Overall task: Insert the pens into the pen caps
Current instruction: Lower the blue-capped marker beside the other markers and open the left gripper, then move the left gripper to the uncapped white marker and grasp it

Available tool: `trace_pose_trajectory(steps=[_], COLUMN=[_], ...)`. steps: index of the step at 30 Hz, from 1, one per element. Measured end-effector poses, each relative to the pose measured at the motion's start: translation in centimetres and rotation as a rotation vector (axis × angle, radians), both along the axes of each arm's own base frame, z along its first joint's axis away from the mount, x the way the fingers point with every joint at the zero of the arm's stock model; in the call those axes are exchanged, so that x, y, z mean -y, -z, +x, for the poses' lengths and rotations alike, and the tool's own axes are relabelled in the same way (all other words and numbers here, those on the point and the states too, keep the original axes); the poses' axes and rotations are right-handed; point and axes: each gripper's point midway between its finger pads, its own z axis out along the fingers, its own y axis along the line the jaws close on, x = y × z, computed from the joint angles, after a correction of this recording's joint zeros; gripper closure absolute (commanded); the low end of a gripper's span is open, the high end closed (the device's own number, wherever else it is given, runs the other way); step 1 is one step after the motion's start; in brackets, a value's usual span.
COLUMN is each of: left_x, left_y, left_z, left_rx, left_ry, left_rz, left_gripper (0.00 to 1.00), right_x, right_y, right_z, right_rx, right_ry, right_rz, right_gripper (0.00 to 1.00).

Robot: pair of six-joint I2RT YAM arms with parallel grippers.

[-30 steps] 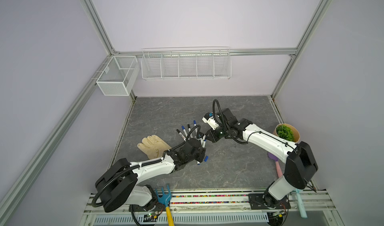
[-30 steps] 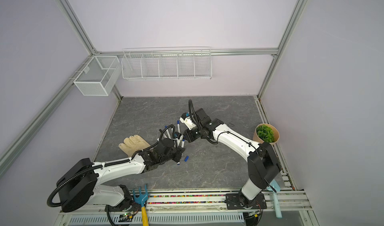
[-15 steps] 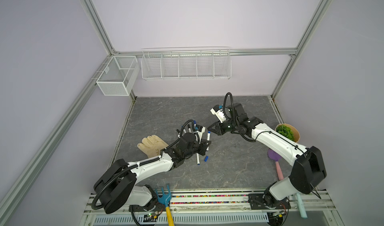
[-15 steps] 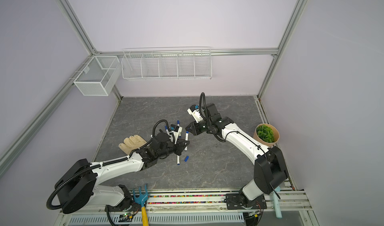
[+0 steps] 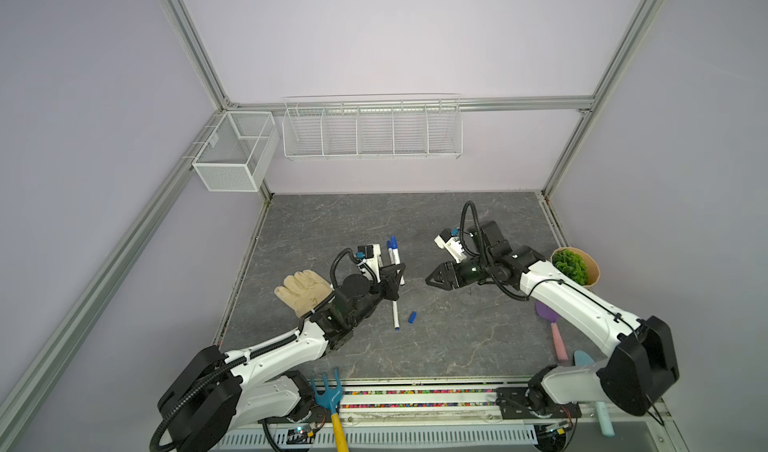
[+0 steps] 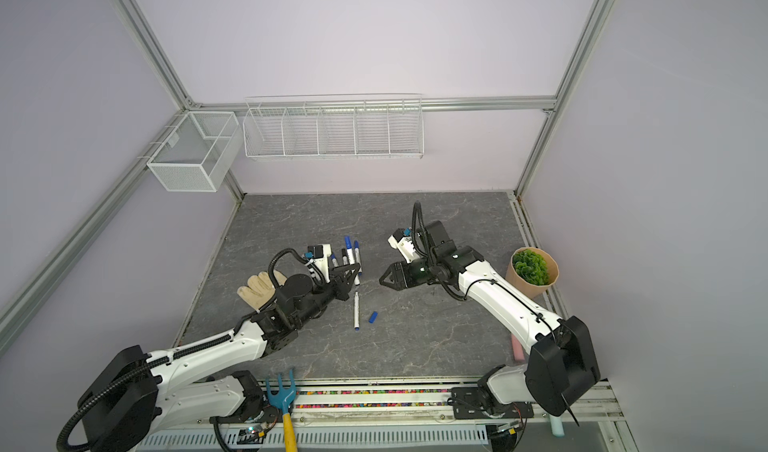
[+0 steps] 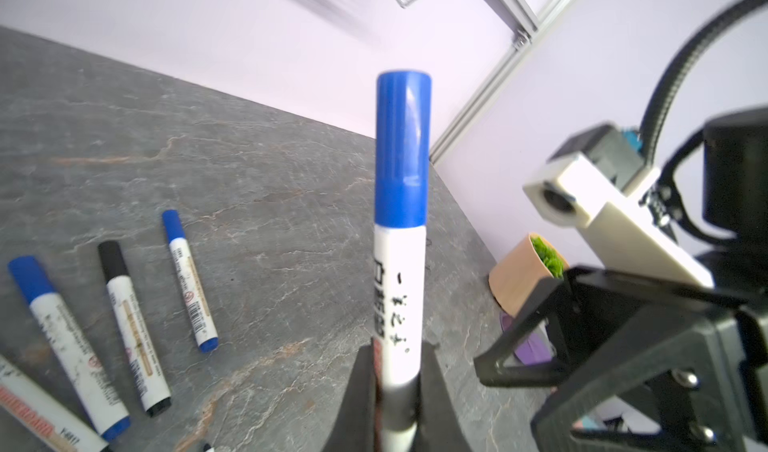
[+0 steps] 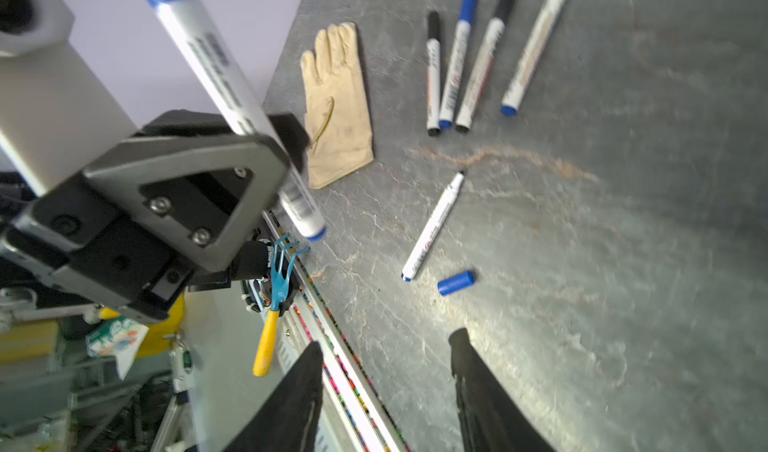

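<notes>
Held pen: white barrel, blue cap seated on its far end. It is clamped near the other end in the left tool and lifted clear of the worktop. A column of black characters runs down the barrel; we cannot read them. In both top views this tool sits left of centre, just in front of the row of capped pens

Pens, count: six
- one held
- four capped pens side by side on the worktop, caps black, blue, black, blue
- one uncapped pen lying alone, nearer the front

One of the row carries a barcode and another red lettering, both too blurred for us to read

Loose caps, count: one. The loose blue cap lies just beside the uncapped pen's plug end, not touching it

Right tool: fingers apart, nothing between them. It is above the worktop, facing the left tool and apart from it

Further out we note one cream glove, one blue garden fork with a yellow handle at the front rail, and one potted plant at the right edge
</notes>
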Motion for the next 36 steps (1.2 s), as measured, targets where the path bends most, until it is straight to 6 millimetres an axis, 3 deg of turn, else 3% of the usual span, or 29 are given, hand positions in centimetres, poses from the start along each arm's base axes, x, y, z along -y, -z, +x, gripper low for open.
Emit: trace_pose_trajectory(steps=[6,14,18,24,31,36], left_x=[-4.1,-11.0,-13.3,-13.4,-11.4,-11.0], left_y=[3.8,8.9,12.0,16.0,16.3,17.3], left_z=[2.0,3.8,4.7,5.4,7.8,7.8], left_rx=[-0.176,-0.359,-0.449,-0.585,-0.648,-0.693], left_ry=[-0.182,-0.409,-0.477,-0.491,-0.46,-0.444], left_rz=[-0.005,0.027,0.06,0.135,0.162,0.183], left_gripper=[1.0,0.99,0.93,0.89,0.72,0.67], right_x=[2.3,3.2,3.4,3.5,3.9,4.2], right_y=[-0.7,1.0,1.8,2.0,2.3,2.5], right_z=[1.3,0.7,0.6,0.5,0.4,0.2], right_rx=[0.01,-0.048,-0.081,-0.089,-0.09,-0.091], right_ry=[0.1,0.12,0.123,0.123,0.127,0.125], right_rz=[-0.002,-0.075,-0.1,-0.113,-0.136,-0.152], right_gripper=[0.45,0.46,0.47,0.47,0.47,0.48])
